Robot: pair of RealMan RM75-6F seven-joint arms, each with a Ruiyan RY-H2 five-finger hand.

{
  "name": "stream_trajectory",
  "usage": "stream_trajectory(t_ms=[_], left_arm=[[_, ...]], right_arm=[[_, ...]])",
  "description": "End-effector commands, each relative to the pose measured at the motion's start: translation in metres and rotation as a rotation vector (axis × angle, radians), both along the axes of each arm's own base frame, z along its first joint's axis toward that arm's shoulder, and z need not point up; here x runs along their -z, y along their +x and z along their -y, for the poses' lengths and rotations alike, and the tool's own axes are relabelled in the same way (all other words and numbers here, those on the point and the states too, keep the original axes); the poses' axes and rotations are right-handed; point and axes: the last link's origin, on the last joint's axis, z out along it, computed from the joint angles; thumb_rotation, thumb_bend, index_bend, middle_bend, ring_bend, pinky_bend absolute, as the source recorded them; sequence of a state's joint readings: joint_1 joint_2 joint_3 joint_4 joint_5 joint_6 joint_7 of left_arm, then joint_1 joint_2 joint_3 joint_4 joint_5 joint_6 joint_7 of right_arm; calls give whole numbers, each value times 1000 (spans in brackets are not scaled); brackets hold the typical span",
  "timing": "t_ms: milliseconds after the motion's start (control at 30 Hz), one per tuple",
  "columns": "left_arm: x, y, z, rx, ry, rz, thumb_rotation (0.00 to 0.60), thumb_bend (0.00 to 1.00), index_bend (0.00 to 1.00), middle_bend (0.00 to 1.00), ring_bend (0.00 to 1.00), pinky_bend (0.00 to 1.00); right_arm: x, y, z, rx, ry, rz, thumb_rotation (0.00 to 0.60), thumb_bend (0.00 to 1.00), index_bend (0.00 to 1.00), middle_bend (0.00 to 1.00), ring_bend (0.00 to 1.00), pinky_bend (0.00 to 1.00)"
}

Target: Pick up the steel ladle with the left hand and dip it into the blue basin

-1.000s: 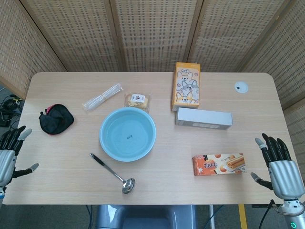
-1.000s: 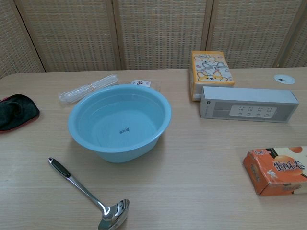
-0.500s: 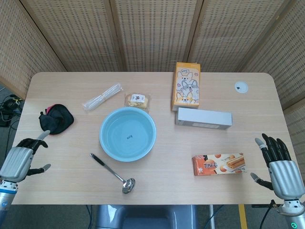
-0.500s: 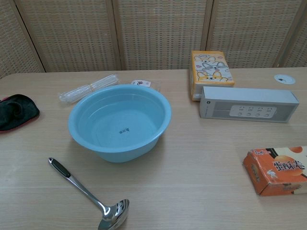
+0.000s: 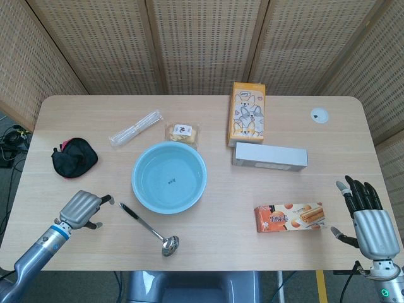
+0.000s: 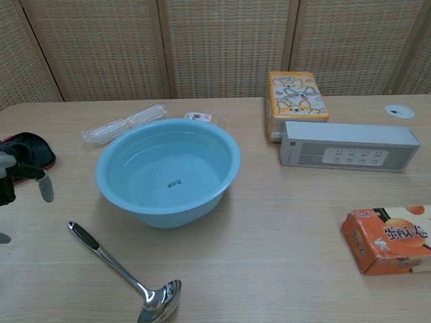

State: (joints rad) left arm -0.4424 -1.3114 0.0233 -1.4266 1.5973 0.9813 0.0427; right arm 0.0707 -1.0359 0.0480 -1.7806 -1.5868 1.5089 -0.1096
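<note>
— Steel first: from the head view we see the ladle (image 5: 149,229) lying flat on the table (image 5: 208,252) in the lower middle of the frame, its black grip pointing up-left and its shiny bowl down-right, just below the blue basin (image 5: 169,177). What has changed?

— Our left hand (image 5: 82,209) has come in from the left edge onto the table and now sits just left of the ladle's grip, not touching it. Its fingers are apart and hold nothing. Our right hand (image 5: 366,214) has stayed at the lower right, fingers spread wide and empty.

— Any writing we can read there?

— None clearly. The orange box (image 5: 247,114) in the upper middle carries cartoon dogs, and the orange biscuit packet (image 5: 290,217) at the lower right has print too small for us to read. The basin has a small dark mark at its bottom.

— And the chest view?

— Our left hand (image 6: 19,180) now shows at the left edge, where half a second ago nothing showed; only a few fingers are visible, loose and empty. The ladle (image 6: 126,274) lies at the lower left, polished bowl mirroring the room, handle slim with a black end. The basin (image 6: 168,171) stands just above it, pale blue and glossy. The biscuit packet (image 6: 389,238) bears Chinese characters that we cannot make out. Our right hand is out of this frame.
</note>
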Motion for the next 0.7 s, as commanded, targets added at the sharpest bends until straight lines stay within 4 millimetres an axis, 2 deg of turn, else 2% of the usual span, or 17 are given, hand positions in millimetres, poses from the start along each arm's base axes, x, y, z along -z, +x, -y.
stream_trajectory(t_ms=[33, 100, 200, 700], left_arm=[[14, 9, -7, 43, -10, 3, 600, 179, 354, 974, 938, 1000], [29, 19, -8, 71, -43, 23, 600, 244, 367, 974, 938, 1000], [37, 22, -9, 95, -52, 12, 600, 305, 391, 974, 938, 1000], [71, 23, -10, 123, -66, -52, 600, 342, 444, 974, 938, 1000]], right_arm=[[1, 0, 0, 3, 3, -1, 600, 0, 0, 0, 0, 0], [1, -1, 0, 13, 20, 8, 600, 0, 0, 0, 0, 0], [-1, -1, 0, 13, 21, 10, 600, 0, 0, 0, 0, 0], [-7, -3, -1, 14, 17, 30, 600, 0, 0, 0, 0, 0]])
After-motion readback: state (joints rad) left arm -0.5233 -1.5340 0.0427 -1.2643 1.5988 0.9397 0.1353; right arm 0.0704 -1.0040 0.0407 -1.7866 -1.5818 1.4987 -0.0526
